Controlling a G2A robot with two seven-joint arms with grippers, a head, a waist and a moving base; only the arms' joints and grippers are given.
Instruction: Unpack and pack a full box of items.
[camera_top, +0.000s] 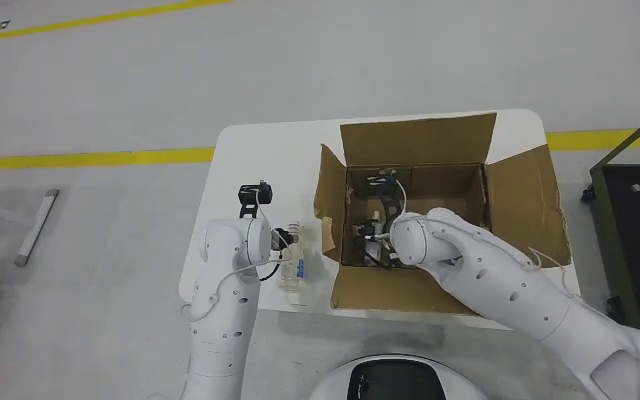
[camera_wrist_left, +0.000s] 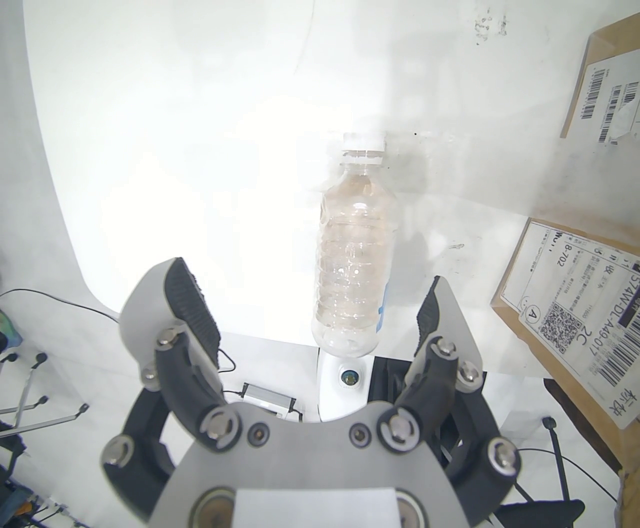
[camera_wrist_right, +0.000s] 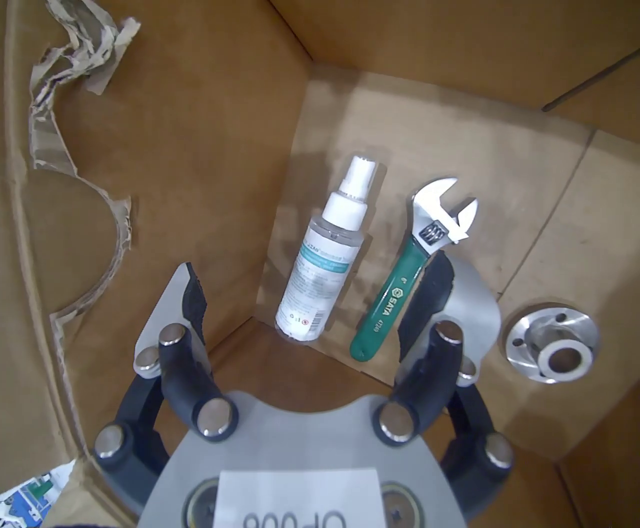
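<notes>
Your left gripper (camera_wrist_left: 310, 280) hangs wide open over the base of the water bottle (camera_wrist_left: 355, 260). The bottle lies flat on the counter (camera_wrist_left: 200, 150) just outside the cardboard box (camera_top: 420, 135), so it's likely unpacked. Your right gripper (camera_wrist_right: 315, 265), also wide, is inside the box above the spray bottle (camera_wrist_right: 322, 260) and adjustable wrench (camera_wrist_right: 410, 270), which lie side by side on the box floor. The metal flange (camera_wrist_right: 552, 342) is beside the wrench. Probably one of these is next.

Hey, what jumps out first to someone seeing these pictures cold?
The open cardboard box on the white table, with the right gripper open inside it above a spray bottle, a green-handled wrench and a metal flange on its floor. Beside the box, the left gripper hangs open over a clear plastic bottle lying on the table.
</notes>
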